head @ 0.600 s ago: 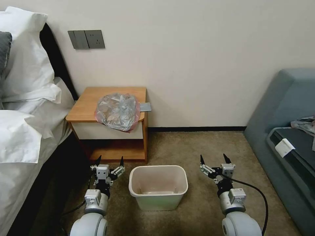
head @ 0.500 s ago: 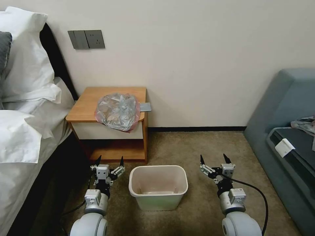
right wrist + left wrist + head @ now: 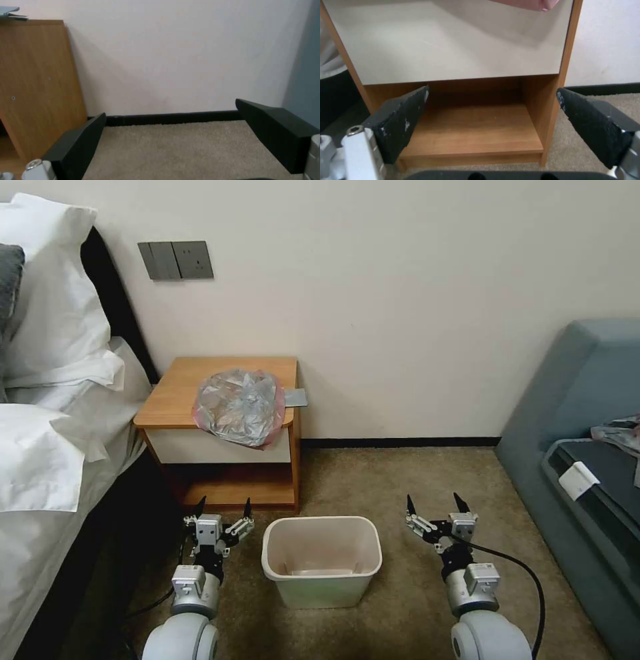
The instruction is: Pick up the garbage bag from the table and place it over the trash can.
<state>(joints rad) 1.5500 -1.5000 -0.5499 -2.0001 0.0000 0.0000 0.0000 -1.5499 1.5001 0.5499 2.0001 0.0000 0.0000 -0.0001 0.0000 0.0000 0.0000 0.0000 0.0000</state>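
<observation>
**Grippers low beside the trash can, bag on the nightstand**

Left gripper (image 3: 223, 508) and right gripper (image 3: 433, 504) hung low over the carpet (image 3: 400, 473) with fingers spread, empty, flanking the cream trash can (image 3: 322, 560). Beyond the left gripper stood the wooden nightstand (image 3: 175, 393). On its top lay the crinkled grey garbage bag (image 3: 239, 407), its pinkish rim hanging over the white drawer front (image 3: 453, 42). A bed (image 3: 47, 447) lay to the left.
</observation>
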